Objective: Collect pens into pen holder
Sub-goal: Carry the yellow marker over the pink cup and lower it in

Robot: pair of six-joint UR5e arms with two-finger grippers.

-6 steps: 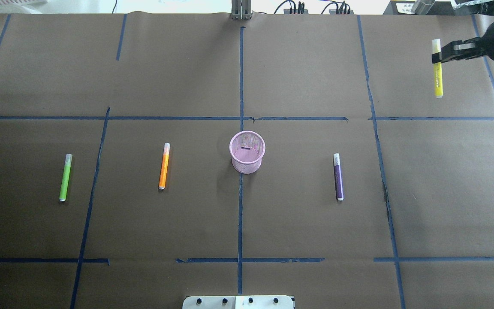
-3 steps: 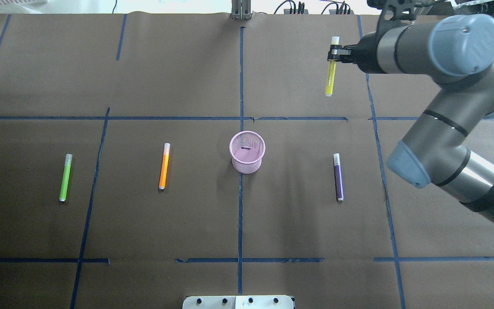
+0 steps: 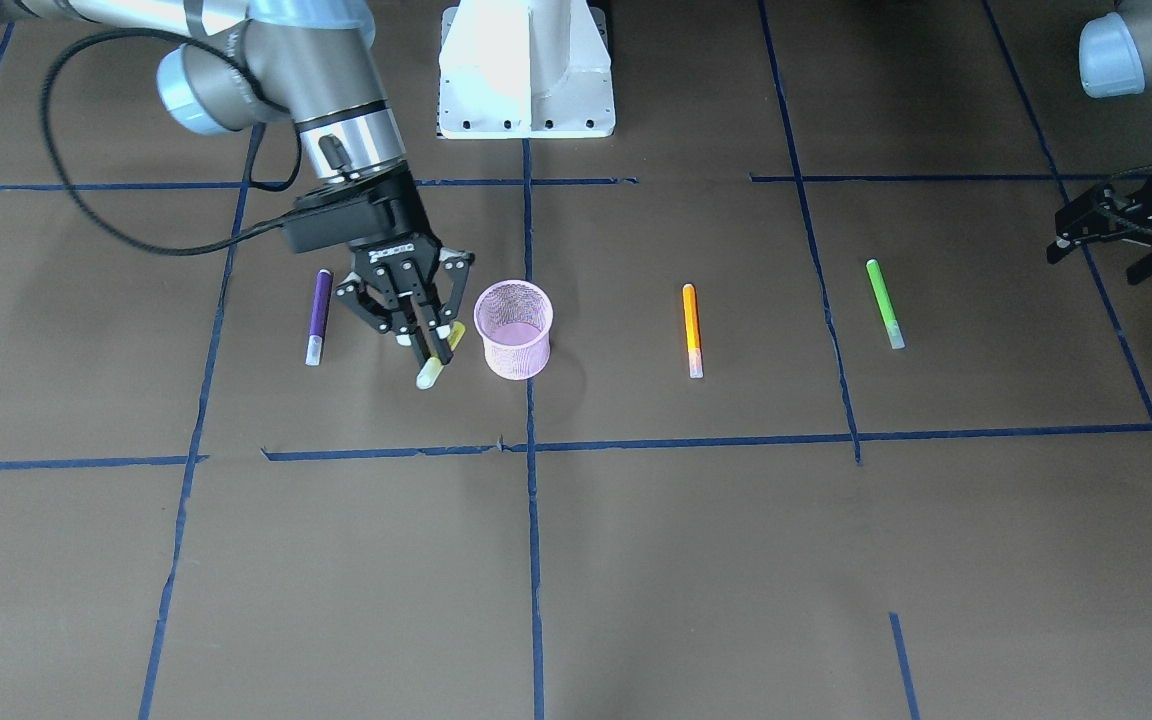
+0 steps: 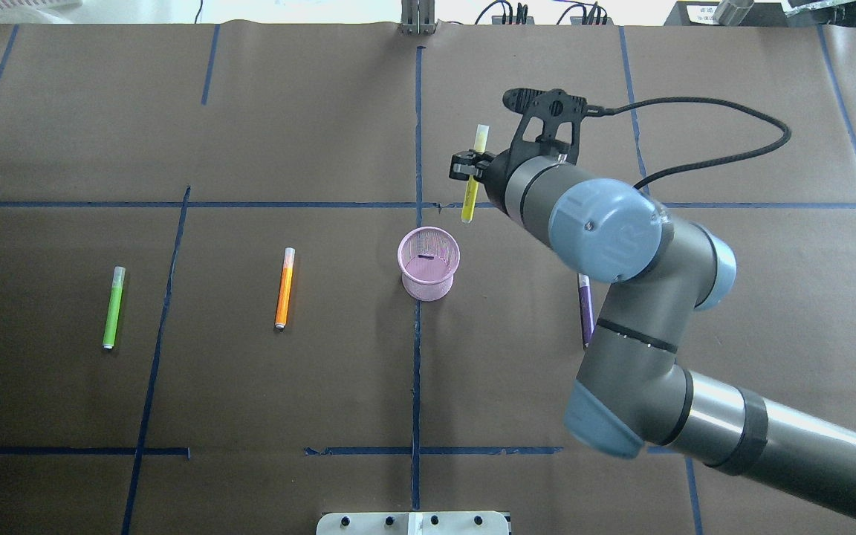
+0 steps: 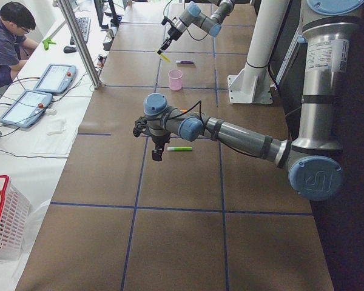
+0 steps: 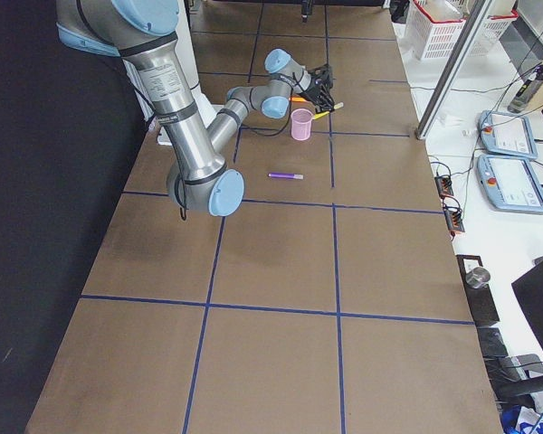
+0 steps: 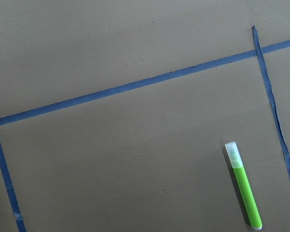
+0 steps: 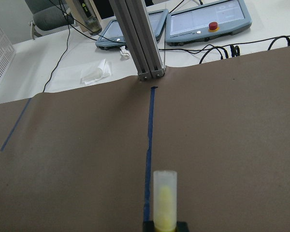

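My right pincer pinches the slim yellow pen below its pale translucent cap, barrel tilted, near the round pink wire-mesh holder.

1. Classification: a robotics laboratory, arranged as a test cell.
2. Two jointed industrial arms, the right arm and the left arm, reach over one large worktop; a white pedestal stands at its edge.
3. The worktop is covered in brown paper and divided into cells by blue tape lines.
4. An adjoining white side bench carries teach pendants with red stop buttons, loose cables and a keyboard; an aluminium profile post rises between bench and worktop.
5. A person sits at that bench.
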